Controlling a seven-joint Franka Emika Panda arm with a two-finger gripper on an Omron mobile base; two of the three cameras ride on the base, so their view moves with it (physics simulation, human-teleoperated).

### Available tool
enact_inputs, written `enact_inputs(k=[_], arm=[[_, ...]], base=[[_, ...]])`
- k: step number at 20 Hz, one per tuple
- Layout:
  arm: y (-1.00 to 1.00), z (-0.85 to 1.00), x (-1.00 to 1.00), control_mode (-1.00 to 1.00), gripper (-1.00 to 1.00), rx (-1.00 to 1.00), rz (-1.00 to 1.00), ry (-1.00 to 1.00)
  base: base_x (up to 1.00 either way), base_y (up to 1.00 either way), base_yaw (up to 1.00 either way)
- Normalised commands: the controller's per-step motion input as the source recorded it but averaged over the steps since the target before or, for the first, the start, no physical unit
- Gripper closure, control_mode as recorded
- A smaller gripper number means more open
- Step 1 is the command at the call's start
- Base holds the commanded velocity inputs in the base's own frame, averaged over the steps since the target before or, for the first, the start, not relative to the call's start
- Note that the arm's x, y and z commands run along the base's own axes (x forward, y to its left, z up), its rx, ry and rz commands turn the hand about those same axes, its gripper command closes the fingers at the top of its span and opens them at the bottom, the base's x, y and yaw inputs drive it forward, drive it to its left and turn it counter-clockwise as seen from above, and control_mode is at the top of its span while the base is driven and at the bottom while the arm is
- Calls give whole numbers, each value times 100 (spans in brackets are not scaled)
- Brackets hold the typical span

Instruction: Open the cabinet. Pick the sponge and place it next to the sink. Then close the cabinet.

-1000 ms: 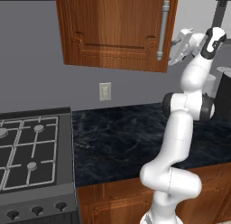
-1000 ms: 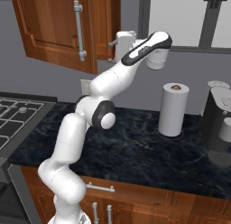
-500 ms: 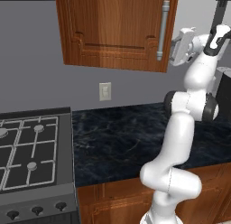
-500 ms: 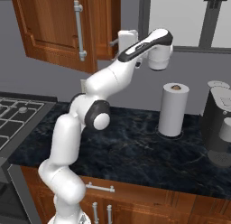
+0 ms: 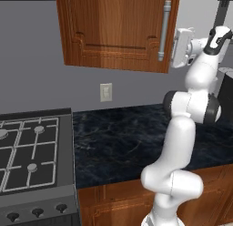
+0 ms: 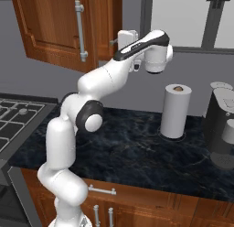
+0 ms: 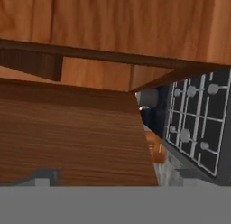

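The reddish-brown cabinet hangs above the counter, and its door stands partly swung out. The long silver bar handle runs down the door's free edge. My gripper is up beside that edge, just right of the handle, open and holding nothing. In the right base view the gripper sits to the right of the door and the cabinet box. The hand view looks along wooden cabinet surfaces at close range, with the fingertips spread wide. The sponge is hidden. The sink is out of view.
A dark marble counter runs below, with a gas stove at its left. A white paper towel roll and a dark coffee machine stand to the right. A wall outlet sits under the cabinet.
The hand has shifted slightly left toward the door's edge and the wrist has lifted. The door and gripper opening look unchanged.
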Motion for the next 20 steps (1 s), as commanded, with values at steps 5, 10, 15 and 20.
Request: enact_inputs(k=[5,10,15,20], arm=[[13,0,22,-100,-100,0,0,3],[4,0,17,-100,-100,0,0,0],[7,0,16,-100,-100,0,0,0],[4,0,17,-100,-100,0,0,1]], base=[[0,0,0],[0,0,0],[0,0,0],[0,0,0]])
